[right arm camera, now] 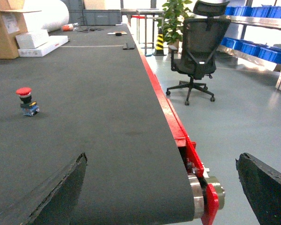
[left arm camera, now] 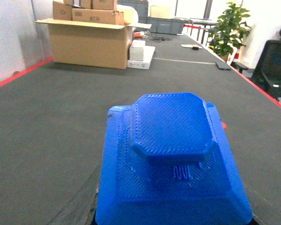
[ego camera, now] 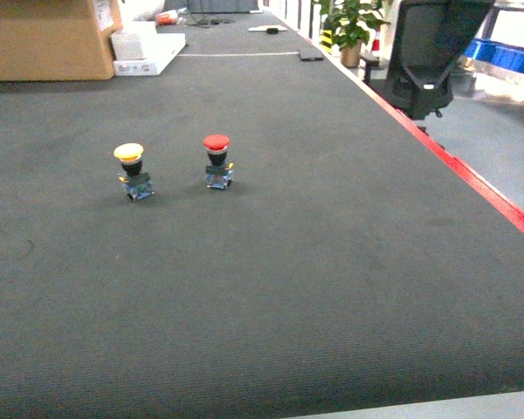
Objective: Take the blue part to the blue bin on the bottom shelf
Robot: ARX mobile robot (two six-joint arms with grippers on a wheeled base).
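Dark ribbed conveyor belt (ego camera: 332, 262), red-edged. On it: yellow-capped push button (ego camera: 134, 171), red-capped push button (ego camera: 217, 161), cardboard box (ego camera: 44, 39), white boxes (ego camera: 147, 48).

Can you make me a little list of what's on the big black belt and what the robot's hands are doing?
yellow button: upright on belt, left of the red one
red button: upright on belt
blue part: at left fingers, looks held
right fingers: wide open, empty

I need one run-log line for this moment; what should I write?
left gripper: shut on blue part | right gripper: open, empty | yellow button, red button: upright on belt
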